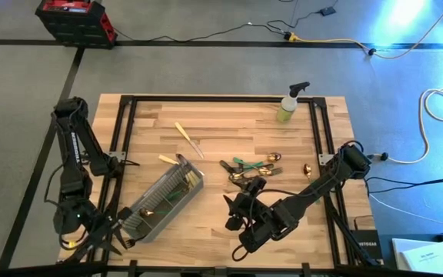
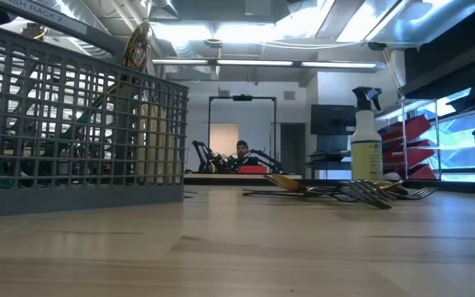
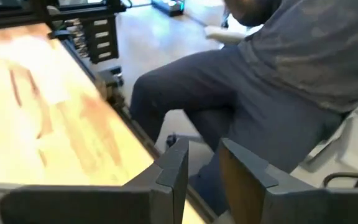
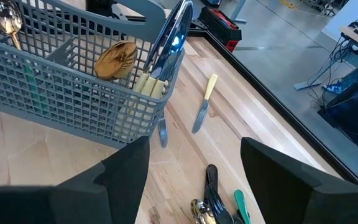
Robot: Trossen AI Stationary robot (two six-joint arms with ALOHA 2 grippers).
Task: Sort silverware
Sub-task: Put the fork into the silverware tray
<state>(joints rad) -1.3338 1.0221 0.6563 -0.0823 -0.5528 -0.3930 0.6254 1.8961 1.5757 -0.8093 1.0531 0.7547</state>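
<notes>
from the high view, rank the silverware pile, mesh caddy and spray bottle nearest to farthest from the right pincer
1. Silverware pile: on the table just beyond the right pincer, at mid-table.
2. Mesh caddy: to the pincer's left, toward the left arm.
3. Spray bottle: at the table's far edge, right of centre.

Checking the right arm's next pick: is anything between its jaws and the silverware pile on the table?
Nothing visible does. The right gripper hangs open just short of the silverware pile, with bare wood between them. The mesh caddy sits off to the side.
</notes>
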